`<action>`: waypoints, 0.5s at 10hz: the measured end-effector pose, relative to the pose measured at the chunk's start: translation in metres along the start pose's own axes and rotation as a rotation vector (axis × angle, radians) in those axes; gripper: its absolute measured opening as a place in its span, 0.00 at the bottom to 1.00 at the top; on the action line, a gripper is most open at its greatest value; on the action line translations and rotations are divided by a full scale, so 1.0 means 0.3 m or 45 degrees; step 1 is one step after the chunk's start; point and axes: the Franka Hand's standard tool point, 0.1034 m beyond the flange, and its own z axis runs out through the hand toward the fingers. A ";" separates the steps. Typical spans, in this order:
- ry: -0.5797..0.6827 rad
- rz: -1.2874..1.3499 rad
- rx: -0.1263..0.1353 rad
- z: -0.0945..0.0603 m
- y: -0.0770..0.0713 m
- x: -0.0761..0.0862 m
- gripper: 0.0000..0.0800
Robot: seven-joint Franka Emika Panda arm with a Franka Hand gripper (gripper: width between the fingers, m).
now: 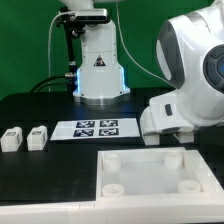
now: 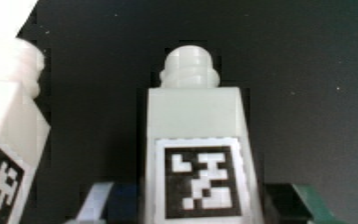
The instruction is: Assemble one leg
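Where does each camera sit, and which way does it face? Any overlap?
Exterior view: raised, across the table from the robot's base, facing it over the tray; it shows the base and the arm.
Wrist view: on the wrist, looking along the end effector at a leg between its dark fingers, with a second leg beside it; only the fingers show.
Shared: the black table; the arm hides part of that leg in the exterior view.
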 end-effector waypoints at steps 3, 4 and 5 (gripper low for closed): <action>0.000 0.000 0.000 0.000 0.000 0.000 0.36; 0.001 -0.005 0.000 -0.008 0.003 0.000 0.36; 0.015 -0.030 0.002 -0.053 0.018 -0.008 0.36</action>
